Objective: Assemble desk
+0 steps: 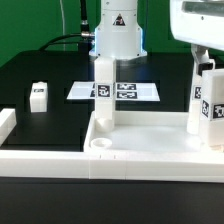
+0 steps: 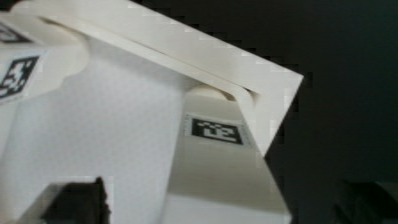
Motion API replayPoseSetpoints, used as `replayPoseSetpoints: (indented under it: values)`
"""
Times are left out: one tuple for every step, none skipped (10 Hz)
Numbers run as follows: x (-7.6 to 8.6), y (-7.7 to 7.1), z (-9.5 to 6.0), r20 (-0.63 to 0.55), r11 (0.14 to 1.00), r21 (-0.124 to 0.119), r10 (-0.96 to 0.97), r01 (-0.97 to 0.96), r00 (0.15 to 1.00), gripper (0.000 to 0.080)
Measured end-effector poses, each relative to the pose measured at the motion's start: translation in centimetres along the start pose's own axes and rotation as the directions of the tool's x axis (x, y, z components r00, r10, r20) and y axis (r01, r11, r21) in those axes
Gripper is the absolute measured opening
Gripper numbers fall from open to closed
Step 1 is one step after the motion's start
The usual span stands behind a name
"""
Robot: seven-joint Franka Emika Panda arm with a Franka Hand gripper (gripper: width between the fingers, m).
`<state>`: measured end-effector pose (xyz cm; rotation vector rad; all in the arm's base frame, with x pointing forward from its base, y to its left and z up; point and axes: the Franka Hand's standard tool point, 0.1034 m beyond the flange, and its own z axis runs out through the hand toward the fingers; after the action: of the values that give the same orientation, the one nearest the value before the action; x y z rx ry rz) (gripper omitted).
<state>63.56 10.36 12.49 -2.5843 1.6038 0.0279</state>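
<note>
Found the tabletop (image 1: pixel 140 155) flat at the near table edge, rim up, long axis running across the exterior view (right end cut off by the frame), with the right leg (image 1: pixel 207 100) upright in it beneath the partly cropped gripper (image 1: pixel 205 58); jaws open, holding nothing.

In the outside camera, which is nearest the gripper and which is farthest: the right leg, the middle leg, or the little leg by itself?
1. right leg, directly below the gripper
2. middle leg, upright near the centre
3. little leg, alone at the exterior view's left
</note>
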Motion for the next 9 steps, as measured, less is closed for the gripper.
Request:
replayPoseSetpoints:
  values:
    - [0.01,0.01,0.01,0.000,0.996,0.000,-0.090,0.090,0.996,0.0646]
    - [-0.02,0.05,0.03,-0.002,0.985,-0.005,-0.173,0.173,0.985,0.0646]
    - [0.00,0.10,0.03,-0.010,0.962,-0.017,-0.274,0.274,0.962,0.0649]
    - [0.03,0.13,0.04,-0.013,0.927,-0.024,-0.374,0.373,0.927,0.0649]
    - [0.02,0.13,0.09,-0.013,0.898,-0.027,-0.440,0.440,0.898,0.0649]
    - [-0.04,0.11,0.11,-0.012,0.878,-0.027,-0.479,0.478,0.878,0.0649]
    - [0.01,0.14,0.11,-0.011,0.818,-0.033,-0.575,0.575,0.818,0.0649]
    - [0.04,0.13,0.10,-0.010,0.785,-0.034,-0.620,0.619,0.785,0.0649]
    - [0.06,0.13,0.15,-0.009,0.727,-0.036,-0.687,0.686,0.727,0.0649]
